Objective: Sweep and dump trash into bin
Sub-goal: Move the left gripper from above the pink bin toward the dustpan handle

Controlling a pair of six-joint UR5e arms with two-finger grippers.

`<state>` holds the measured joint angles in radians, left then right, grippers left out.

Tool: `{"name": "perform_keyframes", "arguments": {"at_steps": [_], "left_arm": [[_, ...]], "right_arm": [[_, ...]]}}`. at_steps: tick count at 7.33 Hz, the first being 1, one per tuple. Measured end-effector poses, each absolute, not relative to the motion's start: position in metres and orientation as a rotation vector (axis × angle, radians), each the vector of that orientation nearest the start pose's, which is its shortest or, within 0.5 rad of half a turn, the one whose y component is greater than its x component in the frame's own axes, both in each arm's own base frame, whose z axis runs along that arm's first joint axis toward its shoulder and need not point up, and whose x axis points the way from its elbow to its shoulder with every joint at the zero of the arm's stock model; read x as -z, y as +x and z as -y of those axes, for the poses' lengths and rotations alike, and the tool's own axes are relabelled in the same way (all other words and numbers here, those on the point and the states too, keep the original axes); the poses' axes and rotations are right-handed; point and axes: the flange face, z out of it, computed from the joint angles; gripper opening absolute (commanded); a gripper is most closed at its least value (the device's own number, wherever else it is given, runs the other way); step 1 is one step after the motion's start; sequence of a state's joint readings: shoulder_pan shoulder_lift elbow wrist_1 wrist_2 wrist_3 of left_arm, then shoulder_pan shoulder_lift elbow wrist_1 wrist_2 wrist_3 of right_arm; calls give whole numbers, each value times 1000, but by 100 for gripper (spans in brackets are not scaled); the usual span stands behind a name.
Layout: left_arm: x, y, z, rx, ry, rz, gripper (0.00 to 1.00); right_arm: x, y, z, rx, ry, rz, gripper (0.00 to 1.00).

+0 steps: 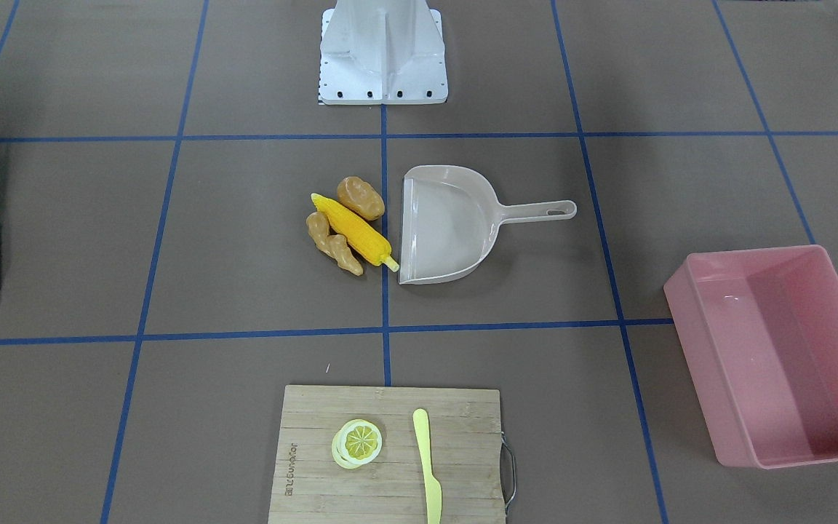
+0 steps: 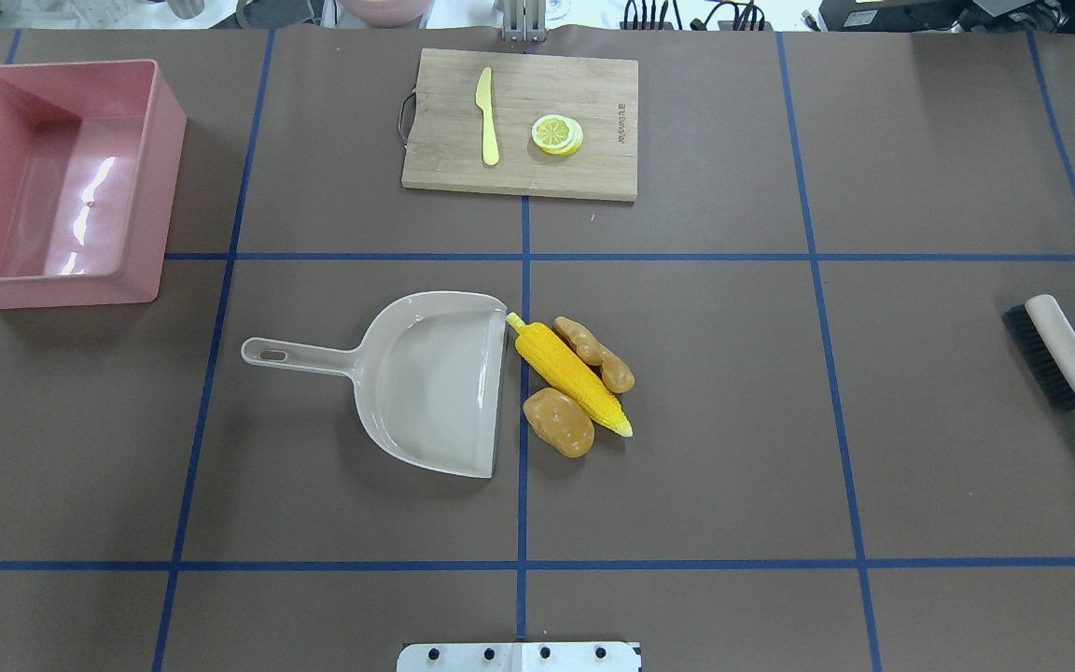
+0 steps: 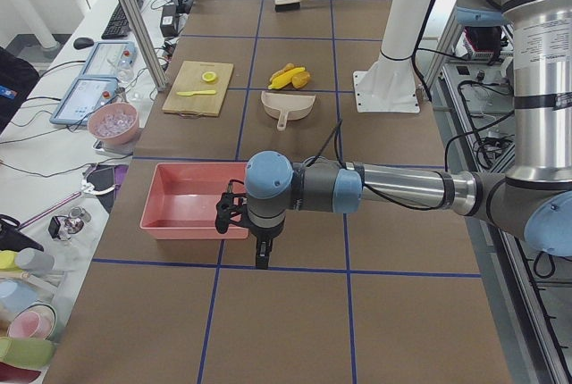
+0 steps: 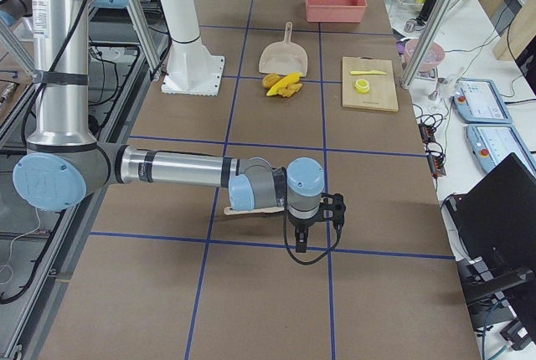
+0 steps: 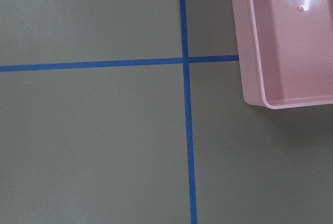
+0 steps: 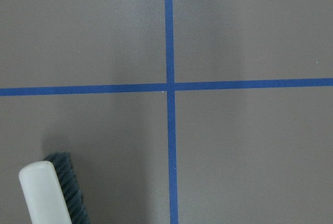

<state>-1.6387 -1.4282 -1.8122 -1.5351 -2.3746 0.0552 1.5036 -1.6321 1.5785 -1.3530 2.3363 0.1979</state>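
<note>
The trash sits mid-tabletop [image 2: 733, 467], well apart from both sets of jaws. The corn cob [image 2: 573, 375], ginger root [image 2: 596, 355] and potato [image 2: 558, 422] huddle just off the open lip of the beige dustpan [image 2: 435, 383]. The left jaws hang above the tabletop just beside the pink bin [image 2: 160, 205], out at the robot's far left. The right jaws hang near the brush [image 2: 1055, 355] at the opposite end (only the side views catch either pair, so I cannot tell whether they are open or closed). The tabletop has a brown covering with a blue tape grid, and benches with tablets and cables flank it. The cob's long axis runs diagonally, with its stalk stub by the dustpan's far corner and its tapered tip toward the robot's right. The ginger lies parallel on its far side and the potato rests against its near side.
</note>
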Motion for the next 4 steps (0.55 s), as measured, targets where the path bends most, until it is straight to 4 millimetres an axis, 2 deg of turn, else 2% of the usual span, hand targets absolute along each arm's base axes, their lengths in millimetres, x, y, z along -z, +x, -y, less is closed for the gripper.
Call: {"name": "perform_keyframes", "arguments": {"at_steps": [4], "left_arm": [[-608,-91,428,-15,113,-798,98]], "right_arm": [[-661,32,480,-60,56,779,100]]}}
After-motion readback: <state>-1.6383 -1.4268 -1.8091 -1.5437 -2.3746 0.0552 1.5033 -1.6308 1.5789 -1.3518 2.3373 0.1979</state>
